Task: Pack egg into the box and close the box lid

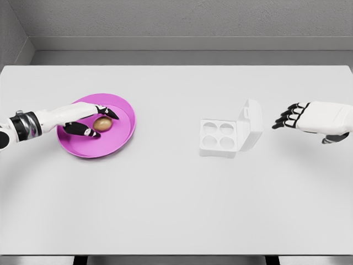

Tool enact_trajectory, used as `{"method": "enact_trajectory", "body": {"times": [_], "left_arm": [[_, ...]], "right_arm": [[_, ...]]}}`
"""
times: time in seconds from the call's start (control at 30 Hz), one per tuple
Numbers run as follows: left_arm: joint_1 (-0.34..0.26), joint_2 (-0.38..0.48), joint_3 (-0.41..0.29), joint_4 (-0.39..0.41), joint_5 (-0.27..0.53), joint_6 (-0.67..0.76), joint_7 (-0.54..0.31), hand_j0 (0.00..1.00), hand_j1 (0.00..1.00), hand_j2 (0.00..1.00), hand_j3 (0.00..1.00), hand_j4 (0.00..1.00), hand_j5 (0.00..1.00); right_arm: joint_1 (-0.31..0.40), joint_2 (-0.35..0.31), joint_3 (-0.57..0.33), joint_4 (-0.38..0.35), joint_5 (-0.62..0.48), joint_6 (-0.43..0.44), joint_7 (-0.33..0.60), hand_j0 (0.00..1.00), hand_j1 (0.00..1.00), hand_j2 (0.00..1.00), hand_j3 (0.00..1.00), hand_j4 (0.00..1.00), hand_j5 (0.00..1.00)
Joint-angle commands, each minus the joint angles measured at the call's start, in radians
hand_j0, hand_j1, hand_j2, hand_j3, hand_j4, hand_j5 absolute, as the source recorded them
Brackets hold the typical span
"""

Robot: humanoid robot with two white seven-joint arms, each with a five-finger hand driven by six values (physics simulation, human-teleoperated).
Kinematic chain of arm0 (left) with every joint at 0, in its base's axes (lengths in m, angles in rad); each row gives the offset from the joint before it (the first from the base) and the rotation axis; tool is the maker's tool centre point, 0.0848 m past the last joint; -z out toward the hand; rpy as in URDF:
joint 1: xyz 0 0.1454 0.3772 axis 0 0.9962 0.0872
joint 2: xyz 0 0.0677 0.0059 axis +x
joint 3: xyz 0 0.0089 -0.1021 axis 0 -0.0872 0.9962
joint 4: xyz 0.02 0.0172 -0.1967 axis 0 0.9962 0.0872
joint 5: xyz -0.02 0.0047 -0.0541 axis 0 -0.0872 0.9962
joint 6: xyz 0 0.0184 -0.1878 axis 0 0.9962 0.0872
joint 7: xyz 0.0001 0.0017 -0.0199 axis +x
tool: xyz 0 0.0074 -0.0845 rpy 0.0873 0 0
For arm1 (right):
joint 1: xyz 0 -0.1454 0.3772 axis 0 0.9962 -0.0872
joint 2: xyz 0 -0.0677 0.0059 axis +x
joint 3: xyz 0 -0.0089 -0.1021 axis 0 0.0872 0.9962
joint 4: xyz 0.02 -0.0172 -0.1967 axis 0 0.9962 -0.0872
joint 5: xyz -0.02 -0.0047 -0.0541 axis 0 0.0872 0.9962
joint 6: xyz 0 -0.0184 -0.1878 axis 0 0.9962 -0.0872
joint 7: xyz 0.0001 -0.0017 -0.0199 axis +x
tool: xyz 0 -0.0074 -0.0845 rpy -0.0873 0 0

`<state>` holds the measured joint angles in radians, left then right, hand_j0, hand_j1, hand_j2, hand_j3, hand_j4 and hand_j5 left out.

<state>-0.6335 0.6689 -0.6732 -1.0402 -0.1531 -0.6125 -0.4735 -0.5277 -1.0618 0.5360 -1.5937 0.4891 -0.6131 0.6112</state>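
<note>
Early stage: left hand (88, 121) fingers bracketing brown egg (102, 123) on pink plate (118, 144), grip unconfirmed; egg box (218, 137) empty w/ lid (251, 122) up; right hand (309, 118) relaxed, empty.

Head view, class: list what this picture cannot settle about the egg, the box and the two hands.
- Egg: left hand fingers flank it; actual contact is unclear.
- Pink plate: its left part is covered by that hand and arm.
- Box: the raised lid hides the table behind it.
- Right hand: arm cut off by the right edge.
</note>
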Motion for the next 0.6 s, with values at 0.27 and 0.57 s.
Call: {"method": "enact_trajectory", "body": {"times": [0.27,0.57], "left_arm": [[-0.003,0.0,0.0,0.0,0.007,0.002,0.001,0.73,0.73,0.73,0.73,0.73,0.73],[-0.003,-0.008,-0.002,0.0,0.003,0.002,0.001,0.7,0.7,0.7,0.7,0.7,0.7]], "right_arm": [[0.002,-0.001,0.001,0.0,-0.004,0.002,0.0,1.0,1.0,1.0,1.0,1.0,1.0],[0.002,-0.001,0.001,0.0,-0.004,0.002,0.0,1.0,1.0,1.0,1.0,1.0,1.0]]}}
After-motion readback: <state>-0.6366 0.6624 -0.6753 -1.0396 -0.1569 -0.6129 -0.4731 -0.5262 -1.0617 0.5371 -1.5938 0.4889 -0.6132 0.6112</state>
